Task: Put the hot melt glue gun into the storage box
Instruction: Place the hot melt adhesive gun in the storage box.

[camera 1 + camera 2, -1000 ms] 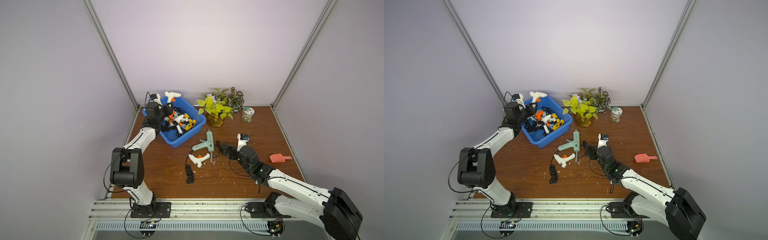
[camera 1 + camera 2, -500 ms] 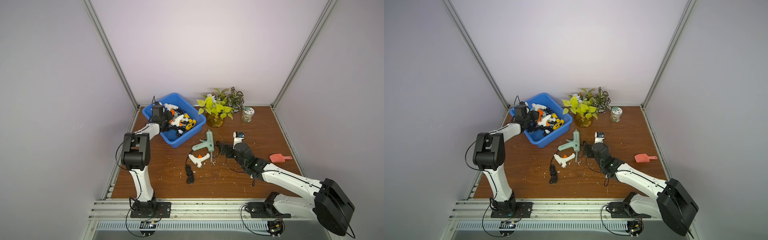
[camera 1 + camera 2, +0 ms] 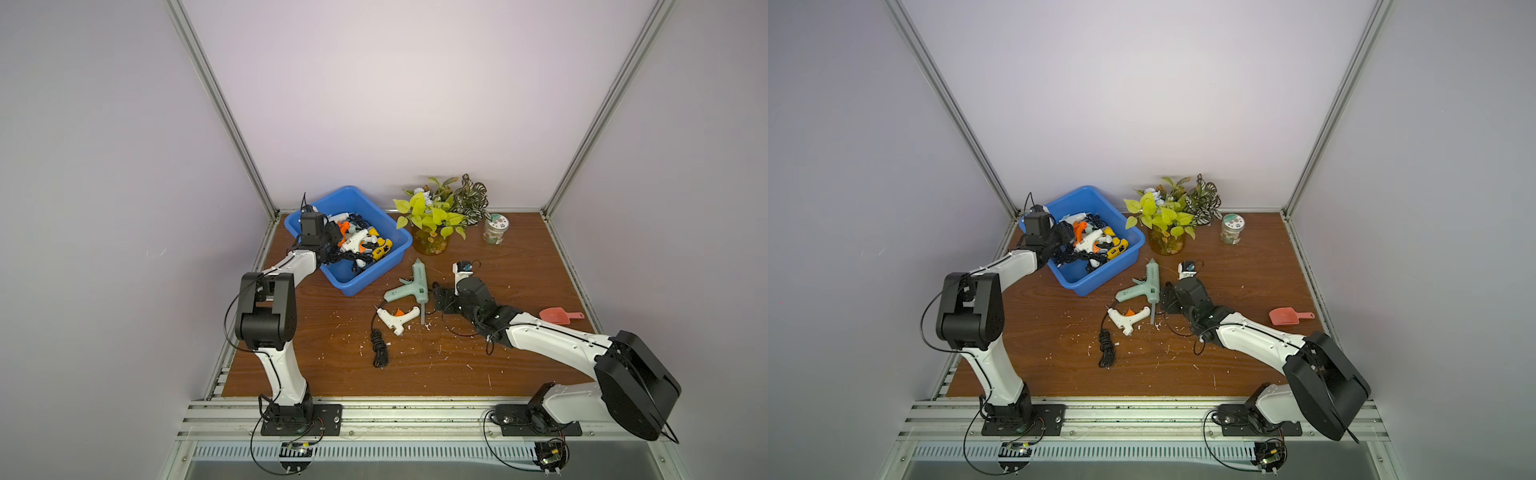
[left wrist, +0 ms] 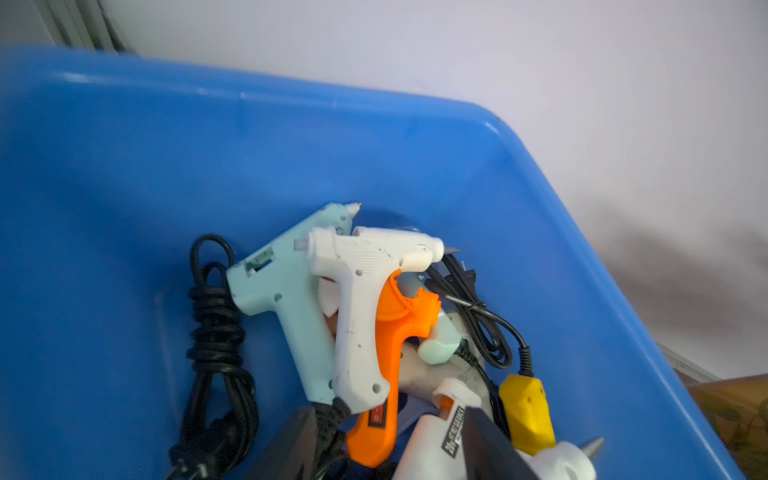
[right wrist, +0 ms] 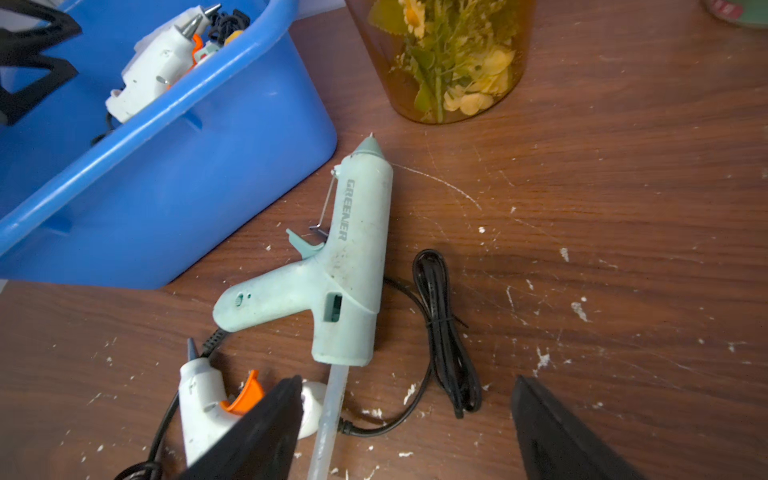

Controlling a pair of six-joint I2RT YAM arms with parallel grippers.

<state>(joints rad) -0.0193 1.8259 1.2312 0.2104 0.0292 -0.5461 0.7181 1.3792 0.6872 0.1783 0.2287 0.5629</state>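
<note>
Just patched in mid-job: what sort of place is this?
Probably a robotics lab test cell: plain lilac wall panels in aluminium framing, white-and-black left arm and right arm bolted to a slotted metal rail, a staged yellow-green potted plant.

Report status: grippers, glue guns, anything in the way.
Left gripper open over storage box, nothing held. Right gripper open, poised by mint glue gun on table. Small white glue gun and bundled cord crowd it.

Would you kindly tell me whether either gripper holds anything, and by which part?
Nothing held: left gripper open over the storage box, right gripper open beside the mint glue gun.
</note>
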